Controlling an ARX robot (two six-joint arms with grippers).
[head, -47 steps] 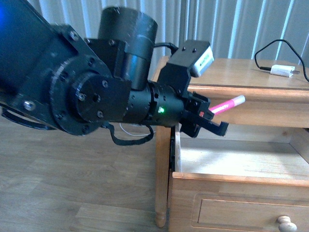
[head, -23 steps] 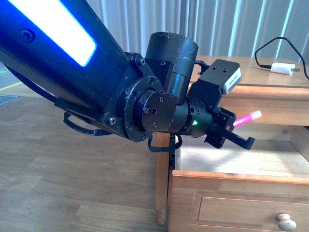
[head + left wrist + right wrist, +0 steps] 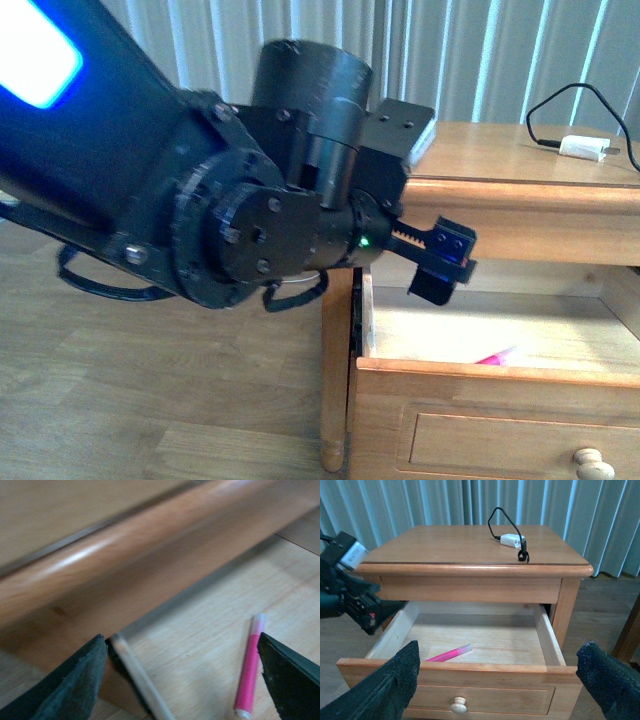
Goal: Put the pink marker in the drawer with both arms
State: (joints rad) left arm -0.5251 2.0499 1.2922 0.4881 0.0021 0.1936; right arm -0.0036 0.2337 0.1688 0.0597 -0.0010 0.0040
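Observation:
The pink marker lies loose on the floor of the open drawer, near its front wall. My left gripper hovers open over the drawer's left rear corner, under the tabletop lip, holding nothing. In the left wrist view the pink marker rests on the drawer floor close to one finger of the left gripper, untouched. From the right wrist view the pink marker shows at the front left of the drawer. My right gripper stands open and empty in front of the drawer, back from it.
The drawer belongs to a wooden nightstand. A white charger with a black cable lies on top of it. A round knob sits on the drawer front. My bulky left arm fills the space left of the stand. Curtains hang behind.
The left gripper held the pink marker above the drawer; its jaws have opened and the marker now lies inside the drawer. The left arm has shifted and turned.

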